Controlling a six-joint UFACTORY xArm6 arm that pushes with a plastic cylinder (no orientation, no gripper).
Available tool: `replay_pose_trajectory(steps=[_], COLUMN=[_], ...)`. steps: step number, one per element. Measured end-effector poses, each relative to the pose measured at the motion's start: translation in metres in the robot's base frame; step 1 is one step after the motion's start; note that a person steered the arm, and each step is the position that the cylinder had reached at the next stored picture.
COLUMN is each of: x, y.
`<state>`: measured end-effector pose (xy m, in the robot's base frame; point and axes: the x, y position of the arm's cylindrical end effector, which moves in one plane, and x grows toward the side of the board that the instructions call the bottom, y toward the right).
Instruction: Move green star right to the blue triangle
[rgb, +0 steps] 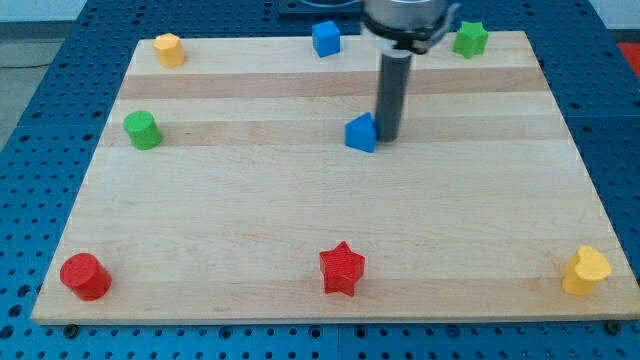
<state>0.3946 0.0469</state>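
The green star (470, 38) lies at the view's top right, near the board's far edge. The blue triangle (361, 132) sits near the middle of the board, a little toward the top. My tip (386, 136) stands just to the right of the blue triangle, touching or almost touching its right side. The dark rod rises from there to the arm at the view's top. The green star is up and to the right of the tip, well apart from it.
A blue cube (325, 38) at the top centre. A yellow block (169, 49) at the top left. A green cylinder (142, 130) at the left. A red cylinder (84, 276) at the bottom left. A red star (342, 268) at the bottom centre. A yellow heart-shaped block (586, 270) at the bottom right. The wooden board (300, 210).
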Motion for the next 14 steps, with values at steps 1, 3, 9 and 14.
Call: replay_pose_trajectory(steps=[1, 3, 9, 14], x=[0.0, 0.0, -0.173, -0.126], y=[-0.054, -0.174, 0.24, 0.044])
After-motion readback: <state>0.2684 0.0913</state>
